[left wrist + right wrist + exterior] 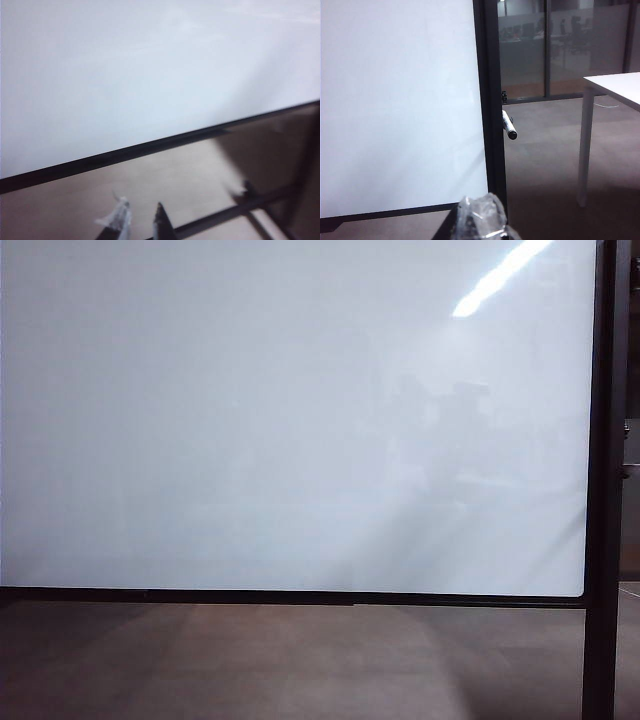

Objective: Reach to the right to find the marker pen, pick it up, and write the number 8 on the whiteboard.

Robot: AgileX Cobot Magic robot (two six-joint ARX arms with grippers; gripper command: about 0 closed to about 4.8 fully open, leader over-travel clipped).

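Glossy white fills nearly everything here; the whiteboard stands blank in the exterior view, not a stroke of the number 8 on it yet, so the writing is all to come; neither arm shows in that view. Over in the right wrist view, there's the prize: the marker pen, white barrel with a dark cap end, hanging tilted just beside the board's black upright post, on the side away from the writing surface, seemingly clipped to a small fitting there, though how it is fastened is too small to tell. The right gripper sits low in its own view, wrapped in clear crinkled film, its fingers pressed together and holding nothing. The left gripper looks at the board's lower frame and the floor below it, fingers close together with only a narrow gap between them.

The step in hand, I'd judge, is the search and reach; the pen lies to the right, past the post, well apart from either gripper. To do it well, whichever gripper goes must arrive open, square up across the barrel rather than along it, and clear the post; grip mid-barrel, firmly, because a slanted pen may swing or slip free; a white table beyond stays clear of the path.
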